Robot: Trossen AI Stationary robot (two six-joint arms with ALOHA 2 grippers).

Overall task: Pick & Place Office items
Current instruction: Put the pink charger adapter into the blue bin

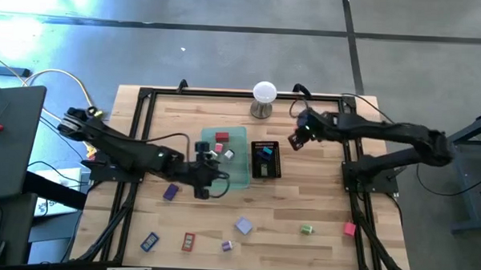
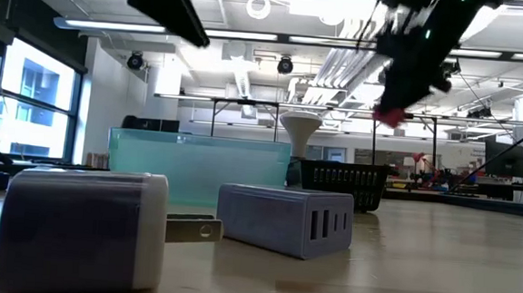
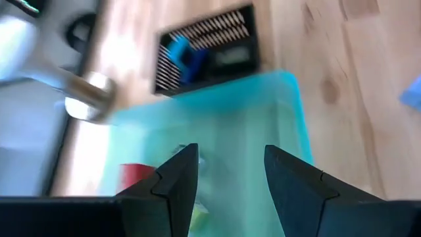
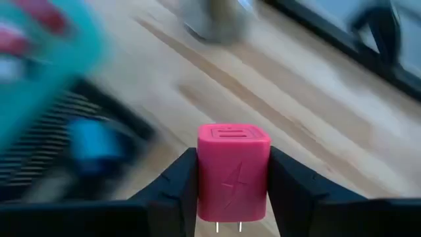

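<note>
My right gripper (image 1: 295, 141) hangs above the table right of the black mesh tray (image 1: 265, 160), shut on a pink charger block (image 4: 233, 172). That block shows as a red spot (image 2: 391, 115) in the low view. My left gripper (image 3: 230, 171) stands open over the near-left part of the translucent green tray (image 1: 238, 168), with nothing between its fingers. A red item (image 1: 222, 137) and a white one (image 1: 228, 153) lie in the green tray. A blue item (image 1: 264, 152) lies in the mesh tray. Other office items lie loose on the wood. My right gripper pinches the pink block by its two opposite side faces (image 4: 202, 178) between the two fingers. The fingers slant down at the table. The block is lifted clear, its socket face away from the wrist and its two metal prongs (image 4: 228, 228) toward the wrist.
Loose on the near half lie a purple block (image 1: 171, 192), a blue one (image 1: 149, 242), a red one (image 1: 189, 241), a lavender charger (image 1: 244, 225), a green bit (image 1: 306, 229) and a pink bit (image 1: 349, 228). A white ball on a metal stand (image 1: 263, 96) stands at the far edge.
</note>
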